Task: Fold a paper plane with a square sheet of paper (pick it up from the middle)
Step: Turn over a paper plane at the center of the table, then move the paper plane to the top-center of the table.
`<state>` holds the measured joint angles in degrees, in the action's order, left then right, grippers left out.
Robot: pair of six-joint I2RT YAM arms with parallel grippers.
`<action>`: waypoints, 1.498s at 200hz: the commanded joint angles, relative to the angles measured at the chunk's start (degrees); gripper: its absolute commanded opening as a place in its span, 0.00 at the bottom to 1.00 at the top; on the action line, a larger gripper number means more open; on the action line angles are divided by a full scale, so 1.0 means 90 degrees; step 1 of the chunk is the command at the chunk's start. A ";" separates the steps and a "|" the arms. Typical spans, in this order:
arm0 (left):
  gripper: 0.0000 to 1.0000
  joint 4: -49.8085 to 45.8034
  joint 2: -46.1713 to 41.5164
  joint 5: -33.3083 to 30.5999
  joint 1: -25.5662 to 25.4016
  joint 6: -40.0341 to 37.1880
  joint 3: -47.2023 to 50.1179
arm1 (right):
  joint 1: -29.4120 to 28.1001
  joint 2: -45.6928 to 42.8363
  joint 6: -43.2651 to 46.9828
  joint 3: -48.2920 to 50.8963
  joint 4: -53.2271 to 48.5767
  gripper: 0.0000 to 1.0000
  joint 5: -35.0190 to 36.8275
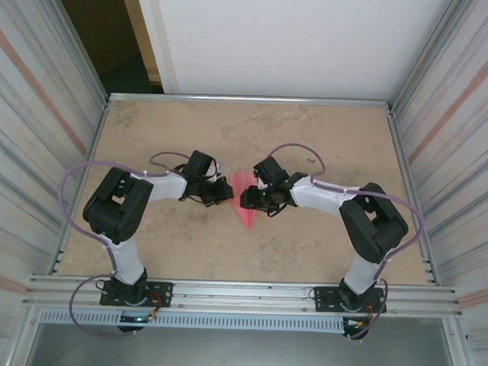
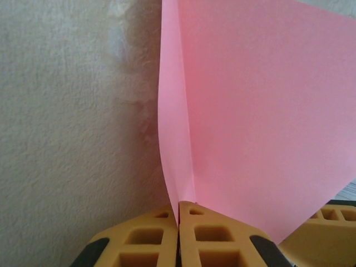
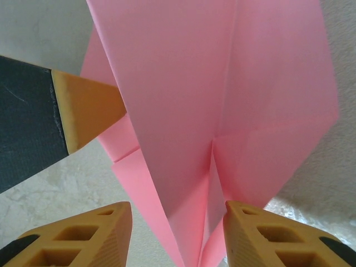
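Observation:
The pink paper (image 1: 245, 201) is folded into a pointed paper plane shape with straight creases, its tip toward the near edge of the table. It hangs between the two arms at mid-table. My left gripper (image 2: 178, 208) is shut on a standing fold of the paper (image 2: 250, 111), with the sheet pinched between its yellow fingers. From the other side, my right gripper (image 3: 177, 208) is open. Its fingers straddle the narrow end of the paper (image 3: 222, 72), and the right one is at the paper's edge. One of the left gripper's fingers (image 3: 83, 111) presses the paper's side in the right wrist view.
The tan tabletop (image 1: 189, 132) is fenced by metal rails and corrugated walls on the left and right. Both arm bases stand at the near rail (image 1: 239, 292). Bare table lies behind and in front of the grippers.

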<state>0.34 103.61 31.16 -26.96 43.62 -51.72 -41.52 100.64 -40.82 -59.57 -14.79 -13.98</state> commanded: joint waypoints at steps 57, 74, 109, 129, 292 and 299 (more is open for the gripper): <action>0.10 0.0166 -0.0153 0.0513 0.0037 0.0222 -0.0112 | -0.0328 0.0450 0.0550 -0.0651 -0.0716 0.46 0.0392; 0.10 0.0182 -0.0164 0.0576 0.0039 0.0295 -0.0122 | -0.0342 0.0524 0.0589 -0.0704 -0.0741 0.46 0.0358; 0.10 0.0129 -0.0179 0.0601 0.0038 0.0347 -0.0177 | -0.0368 0.0551 0.0639 -0.0724 -0.0701 0.49 0.0265; 0.10 0.0099 -0.0160 0.0608 0.0037 0.0339 -0.0210 | -0.0369 0.0561 0.0658 -0.0739 -0.0712 0.51 0.0273; 0.10 -0.0027 -0.0113 0.0610 0.0037 0.0233 -0.0239 | -0.0401 0.0548 0.0715 -0.0717 -0.0701 0.49 0.0304; 0.10 -0.0037 -0.0114 0.0606 0.0040 0.0224 -0.0239 | -0.0371 0.0527 0.0675 -0.0698 -0.0695 0.47 0.0348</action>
<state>1.32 103.59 35.59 -26.96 46.39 -52.58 -44.99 104.99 -35.16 -64.73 -19.79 -12.10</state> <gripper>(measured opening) 0.104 0.497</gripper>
